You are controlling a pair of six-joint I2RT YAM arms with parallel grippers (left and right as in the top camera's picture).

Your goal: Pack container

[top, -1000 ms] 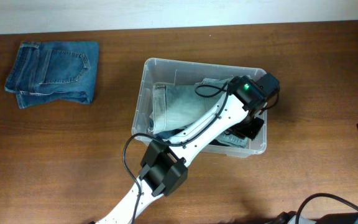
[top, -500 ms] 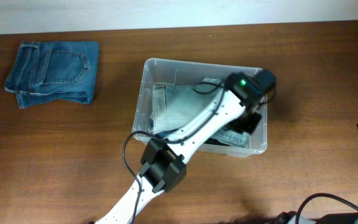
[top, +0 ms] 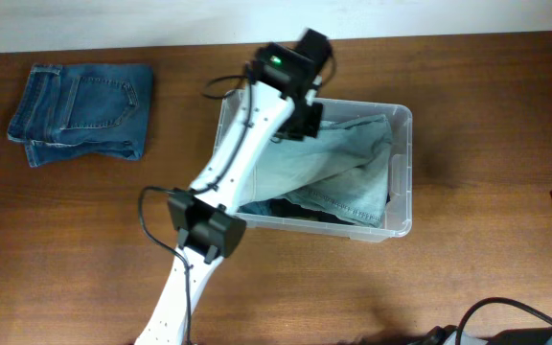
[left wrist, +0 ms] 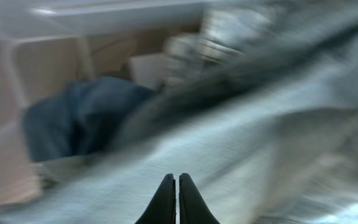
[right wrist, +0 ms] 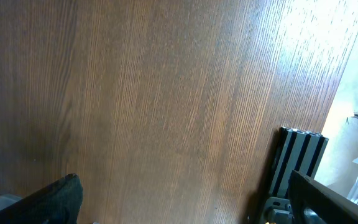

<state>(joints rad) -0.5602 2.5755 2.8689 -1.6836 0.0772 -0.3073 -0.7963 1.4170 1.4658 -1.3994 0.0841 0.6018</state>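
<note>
The clear container (top: 402, 192) was seen on the wooden table (top: 496, 96), right of centre, with pale, washed-out jeans (top: 343, 172) spread loosely inside it over a darker garment (top: 278, 205). The left gripper (top: 301, 117) was held above the middle of the container's back half, its arm stretched diagonally across the bin. In the blurred left wrist view its fingers (left wrist: 166, 193) were pressed tip to tip, with nothing made out between them, above a sweep of pale denim and a patch of darker blue cloth (left wrist: 73, 124). A second pair of jeans (top: 82, 110) – mid-blue and neatly folded – was laid on the table well apart from the container, toward the far left. The right gripper (right wrist: 182, 180) was parked at the table's right edge, its fingers (right wrist: 55, 198) spread wide over bare wood and nothing grasped.
</note>
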